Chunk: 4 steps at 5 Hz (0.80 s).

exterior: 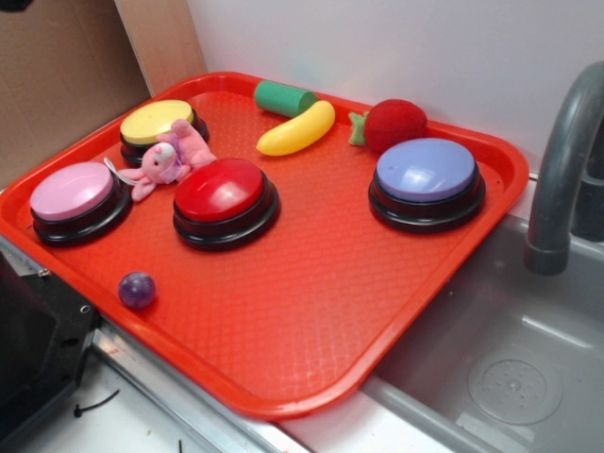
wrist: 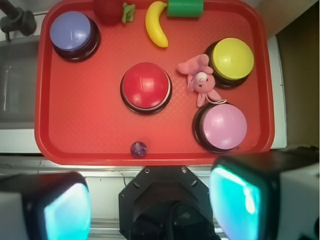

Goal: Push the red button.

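Glossy red dome button (wrist: 146,87) sits mid-tray, beside the pink plush bunny (wrist: 200,79). Gripper (wrist: 150,207) hovers high, fingers (wrist: 240,202) apart. Best close them, centre over the dome, press straight down.

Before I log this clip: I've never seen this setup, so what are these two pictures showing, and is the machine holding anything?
It is a small robot arm. The exterior view looks at the scene from the side; the wrist view looks down from a camera on the arm, so the two blurred blocks at the bottom are its fingers, spread apart and empty. A red tray beside a sink carries four big buttons: the red button, a yellow, a pink and a blue one. Also there: a pink plush toy, banana, green cylinder, strawberry toy and small purple ball.
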### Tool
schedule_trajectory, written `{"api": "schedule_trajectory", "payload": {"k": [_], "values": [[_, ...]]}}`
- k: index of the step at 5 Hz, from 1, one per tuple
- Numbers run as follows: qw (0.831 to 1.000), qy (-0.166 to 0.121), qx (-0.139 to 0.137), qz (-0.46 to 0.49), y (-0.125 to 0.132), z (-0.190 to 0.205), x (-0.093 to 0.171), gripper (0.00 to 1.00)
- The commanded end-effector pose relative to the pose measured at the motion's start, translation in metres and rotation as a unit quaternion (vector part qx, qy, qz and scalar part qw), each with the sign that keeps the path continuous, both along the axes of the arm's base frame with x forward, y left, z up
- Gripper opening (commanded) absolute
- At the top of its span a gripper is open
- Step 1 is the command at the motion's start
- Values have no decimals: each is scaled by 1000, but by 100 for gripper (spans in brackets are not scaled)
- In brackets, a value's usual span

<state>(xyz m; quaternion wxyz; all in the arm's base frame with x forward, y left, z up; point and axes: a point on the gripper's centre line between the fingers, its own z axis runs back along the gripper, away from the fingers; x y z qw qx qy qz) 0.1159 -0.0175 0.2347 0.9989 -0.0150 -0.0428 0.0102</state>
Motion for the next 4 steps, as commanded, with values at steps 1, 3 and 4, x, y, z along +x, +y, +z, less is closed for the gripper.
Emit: {"api": "schedule_trajectory", "payload": {"k": [1,3,4], "values": [[1000,0,0,0,0,0,0,100],[998,4,21,-66,18,-91,90,100],[993,1,37,-113,9,-130,103,100]]}}
